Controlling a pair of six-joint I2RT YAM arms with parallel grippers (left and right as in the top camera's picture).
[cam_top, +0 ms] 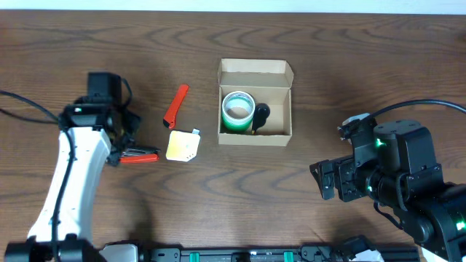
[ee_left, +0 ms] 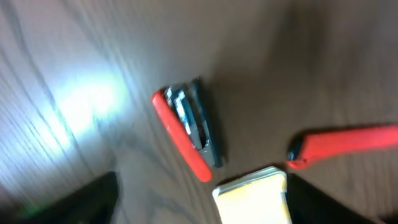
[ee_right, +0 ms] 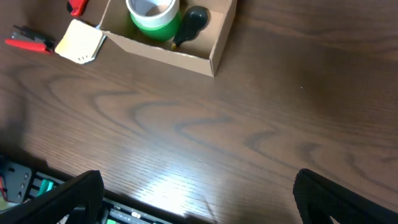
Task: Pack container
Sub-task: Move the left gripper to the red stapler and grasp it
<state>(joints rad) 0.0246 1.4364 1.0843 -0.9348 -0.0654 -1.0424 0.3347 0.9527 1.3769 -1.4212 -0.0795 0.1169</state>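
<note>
Container (cam_top: 255, 68) holds tape (cam_top: 237, 110); wrist views alone show left gripper (ee_left: 205, 208), right gripper (ee_right: 199, 186) spread.

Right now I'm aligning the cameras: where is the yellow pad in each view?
Overhead: yellow pad, just left of the container.
Left wrist: yellow pad at bottom edge, right of centre.
Right wrist: yellow pad at upper left.
Shared landmark: the red-and-metal item beside it.
</note>
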